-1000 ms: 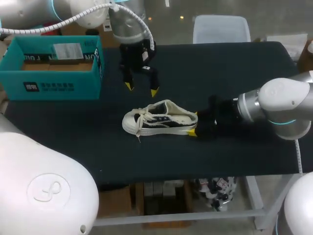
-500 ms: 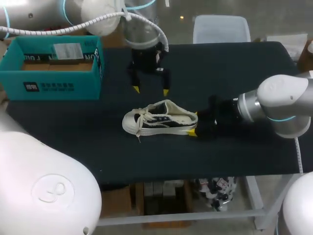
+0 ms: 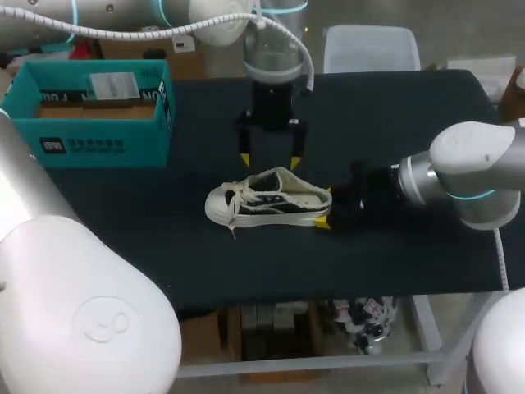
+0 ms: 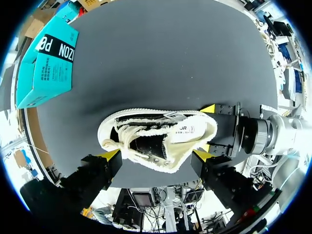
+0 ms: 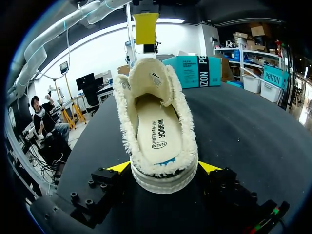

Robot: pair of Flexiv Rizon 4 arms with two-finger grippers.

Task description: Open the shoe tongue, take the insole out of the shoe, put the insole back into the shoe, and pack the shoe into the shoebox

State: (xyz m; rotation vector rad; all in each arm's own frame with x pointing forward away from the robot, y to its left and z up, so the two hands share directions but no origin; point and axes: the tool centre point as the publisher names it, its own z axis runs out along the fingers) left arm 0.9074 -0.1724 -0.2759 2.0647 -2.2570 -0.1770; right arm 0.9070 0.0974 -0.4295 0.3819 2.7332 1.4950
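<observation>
A cream low-top shoe (image 3: 267,201) lies on its sole mid-table, toe to the left, laces loose. Its white insole (image 5: 156,131) lies inside. My right gripper (image 3: 326,208) is shut on the heel, a yellow tip pressed to each side of the sole (image 5: 164,167). My left gripper (image 3: 269,161) hangs open just behind and above the shoe's middle, its fingers pointing down. In the left wrist view its tips (image 4: 156,155) straddle the shoe (image 4: 156,134), apart from it. The open teal shoebox (image 3: 86,115) stands at the back left.
The table (image 3: 410,115) is covered in dark cloth. Its front edge runs a short way in front of the shoe. The left arm's hose and upper links cross above the back of the table near the shoebox.
My left arm has swung to the right and come down toward the shoe, from beside its toe end to above its middle. The right arm and the shoe have not moved.
</observation>
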